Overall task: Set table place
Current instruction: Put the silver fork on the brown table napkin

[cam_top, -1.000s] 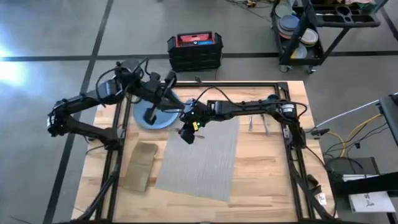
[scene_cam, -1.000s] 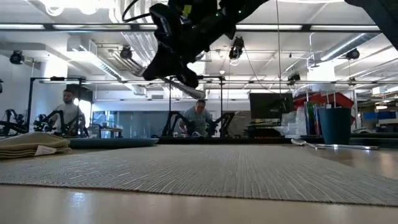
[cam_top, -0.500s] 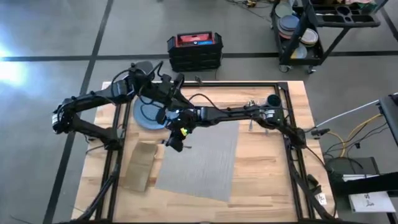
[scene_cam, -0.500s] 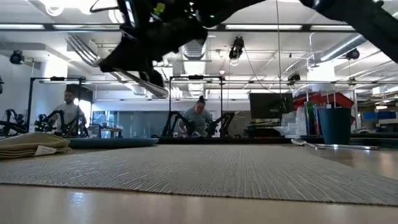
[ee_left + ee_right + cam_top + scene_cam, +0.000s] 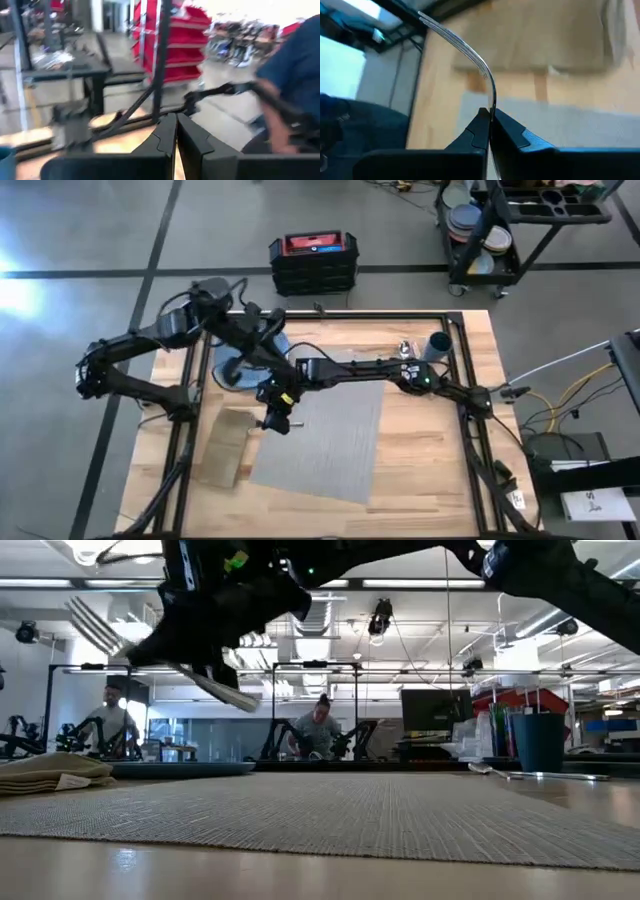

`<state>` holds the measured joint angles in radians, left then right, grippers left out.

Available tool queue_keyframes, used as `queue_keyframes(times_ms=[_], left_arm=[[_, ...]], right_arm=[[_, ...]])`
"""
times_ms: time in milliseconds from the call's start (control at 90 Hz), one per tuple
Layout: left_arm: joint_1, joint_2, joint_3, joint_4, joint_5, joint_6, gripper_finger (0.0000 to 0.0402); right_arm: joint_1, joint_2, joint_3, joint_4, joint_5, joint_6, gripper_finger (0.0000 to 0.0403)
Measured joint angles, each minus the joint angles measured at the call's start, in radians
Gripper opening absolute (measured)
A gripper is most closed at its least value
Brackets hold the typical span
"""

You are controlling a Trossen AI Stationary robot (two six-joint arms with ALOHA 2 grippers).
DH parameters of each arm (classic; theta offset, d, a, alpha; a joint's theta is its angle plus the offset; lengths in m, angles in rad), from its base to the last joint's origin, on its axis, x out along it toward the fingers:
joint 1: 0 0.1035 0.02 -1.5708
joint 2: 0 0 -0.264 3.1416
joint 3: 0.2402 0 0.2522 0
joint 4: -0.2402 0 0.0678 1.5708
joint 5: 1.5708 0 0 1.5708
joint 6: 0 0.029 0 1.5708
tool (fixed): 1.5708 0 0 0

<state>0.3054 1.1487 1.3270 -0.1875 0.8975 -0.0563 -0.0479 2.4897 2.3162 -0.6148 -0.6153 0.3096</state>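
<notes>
Right gripper (image 5: 277,421) stretched across the table, poised over the left edge of the grey woven placemat (image 5: 325,440), fingers pinched on the handle of a silver fork (image 5: 465,47), tines curving up and away in the wrist view, handle slanting down in the low view. Left gripper (image 5: 176,131) over the round blue plate (image 5: 232,363) at the far left of the table, fingers pressed together with nothing between them. Both arms crossing close above the plate, hiding much of it from overhead. Tan folded napkin (image 5: 225,446) flat on the pale wood planks just left of the placemat, apart from it. Small dark-blue cup (image 5: 439,342) upright near the far right corner, more silver cutlery (image 5: 404,347) lying beside it. Black metal frame (image 5: 470,380) bordering the table. Beyond, a black-and-red toolbox (image 5: 313,262) on the grey floor and a black cart (image 5: 505,225) with stacked dishes. Two people (image 5: 318,730) seated in the room behind.
</notes>
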Motion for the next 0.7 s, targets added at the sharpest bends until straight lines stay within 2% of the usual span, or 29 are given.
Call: queue_keyframes(times_ms=[311,700], left_arm=[[-0.072,-0.002,0.000,0.384,0.209,-0.240,0.0000],[-0.103,0.064,-0.004,0.397,0.192,-0.273,0.0000]], right_arm=[[-0.002,0.000,-0.019,0.003,0.005,-0.014,0.0000],[0.000,0.000,-0.021,0.006,0.005,-0.015,0.0000]])
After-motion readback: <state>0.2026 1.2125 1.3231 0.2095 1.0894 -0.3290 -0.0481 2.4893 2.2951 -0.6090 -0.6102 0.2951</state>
